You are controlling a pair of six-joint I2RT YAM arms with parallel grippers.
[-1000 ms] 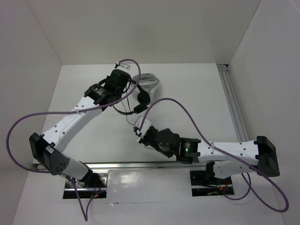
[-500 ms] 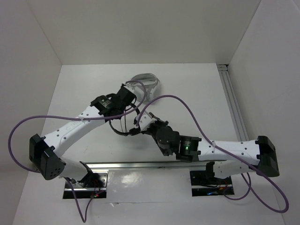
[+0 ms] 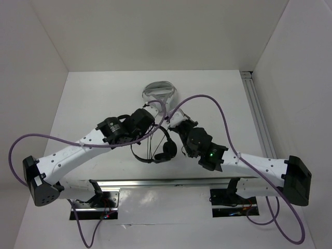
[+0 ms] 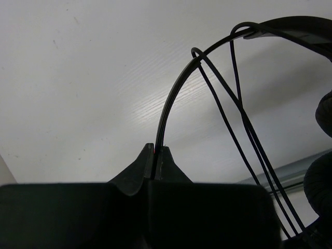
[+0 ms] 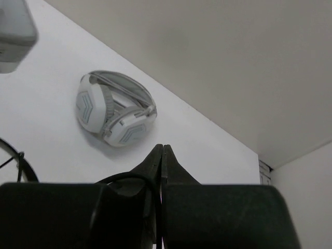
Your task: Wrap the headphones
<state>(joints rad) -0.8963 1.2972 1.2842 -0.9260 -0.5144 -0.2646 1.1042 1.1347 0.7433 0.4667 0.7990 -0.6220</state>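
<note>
left wrist: left fingers (image 4: 136, 168) pinched tight on the black headphones (image 4: 290, 25).

Table: white matte table (image 3: 93, 98), faint wood grain and a soft glare patch in the left wrist view.
Walls: plain white panels at the back (image 3: 155, 31), left (image 3: 26, 78) and right (image 3: 301, 78), meeting the table edges.
Rails: silver slotted aluminium rail (image 3: 258, 116) ran along the right edge; a second silver rail (image 3: 171, 182) lay across the near edge.
Light: even, diffuse, weak shadows.
</note>
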